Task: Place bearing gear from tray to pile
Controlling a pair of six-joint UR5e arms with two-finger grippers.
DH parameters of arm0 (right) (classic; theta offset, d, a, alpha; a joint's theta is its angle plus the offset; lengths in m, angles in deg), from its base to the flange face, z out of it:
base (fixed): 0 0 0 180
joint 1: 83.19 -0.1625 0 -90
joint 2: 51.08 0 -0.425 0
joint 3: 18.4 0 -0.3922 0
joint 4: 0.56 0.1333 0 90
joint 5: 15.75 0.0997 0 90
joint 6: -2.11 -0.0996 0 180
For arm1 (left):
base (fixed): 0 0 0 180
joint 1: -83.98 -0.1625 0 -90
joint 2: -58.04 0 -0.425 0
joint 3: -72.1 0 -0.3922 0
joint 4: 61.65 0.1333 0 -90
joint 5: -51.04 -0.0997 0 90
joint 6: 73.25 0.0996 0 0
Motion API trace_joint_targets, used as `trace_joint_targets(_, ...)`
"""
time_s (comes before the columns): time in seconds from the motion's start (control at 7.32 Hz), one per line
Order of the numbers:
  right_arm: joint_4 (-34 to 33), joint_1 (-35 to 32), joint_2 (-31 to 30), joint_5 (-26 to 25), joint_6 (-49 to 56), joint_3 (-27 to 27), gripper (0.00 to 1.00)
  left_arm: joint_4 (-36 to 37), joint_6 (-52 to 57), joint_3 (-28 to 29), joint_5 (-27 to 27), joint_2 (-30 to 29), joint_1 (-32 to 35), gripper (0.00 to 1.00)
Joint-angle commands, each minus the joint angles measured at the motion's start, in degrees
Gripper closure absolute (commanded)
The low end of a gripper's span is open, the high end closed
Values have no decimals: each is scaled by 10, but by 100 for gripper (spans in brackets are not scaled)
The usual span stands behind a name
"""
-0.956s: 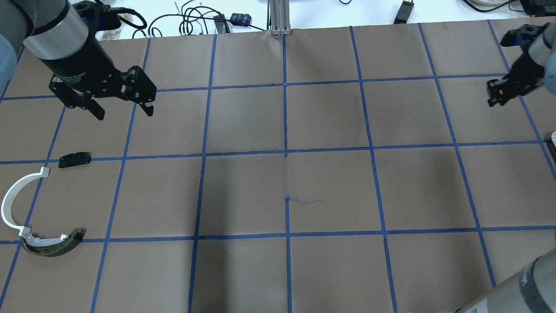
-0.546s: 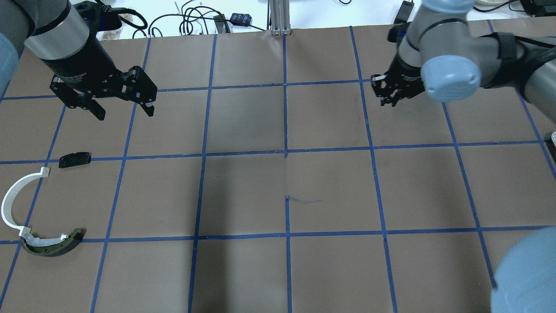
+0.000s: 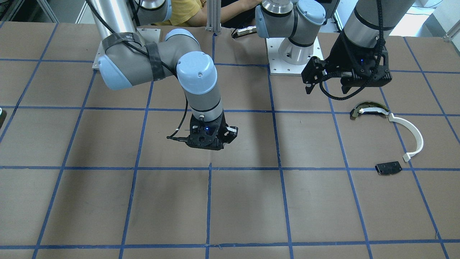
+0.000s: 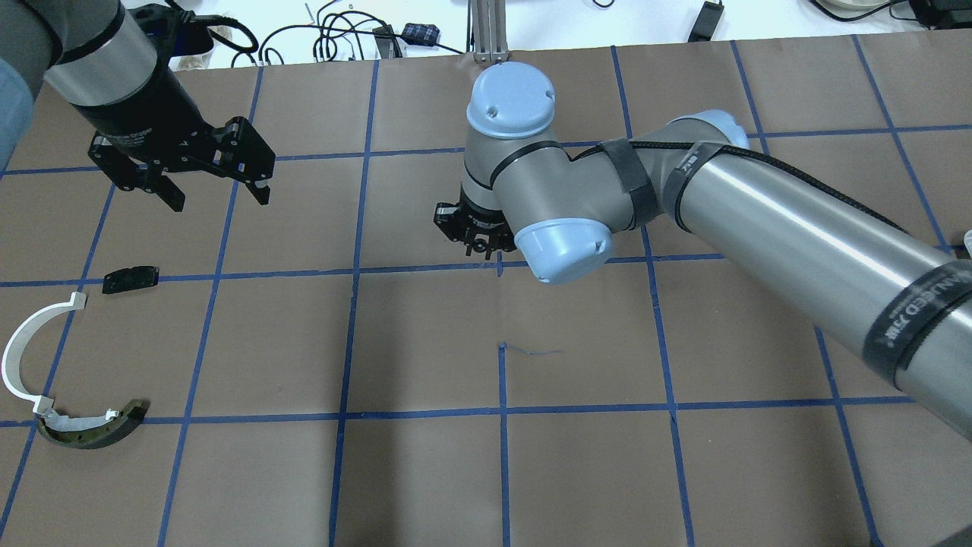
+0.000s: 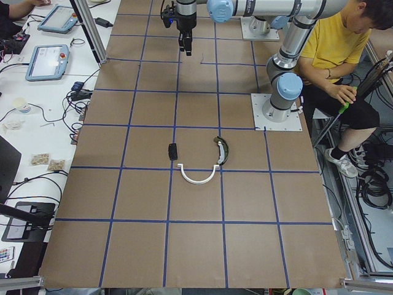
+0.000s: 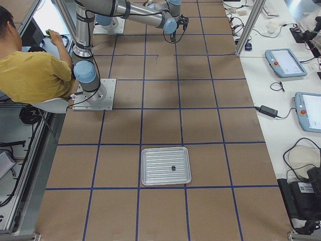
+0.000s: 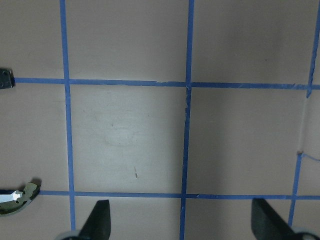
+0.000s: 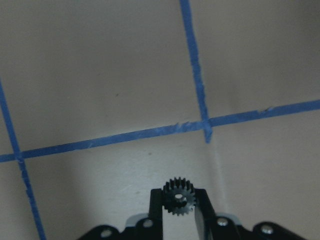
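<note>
My right gripper (image 4: 483,248) hangs over the middle of the table, shut on a small black toothed bearing gear (image 8: 179,195) that shows between its fingertips in the right wrist view. The pile lies at the table's left end: a thin white curved strip (image 4: 23,352), a dark olive-black curved piece (image 4: 95,433) and a flat black plate (image 4: 130,279). My left gripper (image 4: 218,199) is open and empty, hovering above the table behind the pile. The metal tray (image 6: 166,165) shows whole only in the exterior right view, far from both grippers.
A small dark part (image 6: 173,167) lies on the tray. The brown table cover has a blue tape grid. Cables and a power brick lie beyond the table's far edge. A seated person in a yellow shirt (image 5: 334,46) is behind the robot bases.
My right arm has swept left from the table's right edge to its middle, gripper still shut. The left arm and the pile have not moved.
</note>
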Motion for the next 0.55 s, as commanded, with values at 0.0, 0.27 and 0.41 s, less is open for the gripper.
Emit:
trace_joint_targets(0.0, -13, -12, 27, 15, -19, 23, 52, 1, 0, 0, 6, -4, 0, 0)
trace_joint_targets(0.27, -62, -9, 22, -10, -13, 46, 0, 2, 0, 0, 5, -8, -1, 0)
trace_joint_targets(0.41, -63, 10, 12, -13, -12, 42, 0, 3, 1, 1, -1, -7, -3, 0)
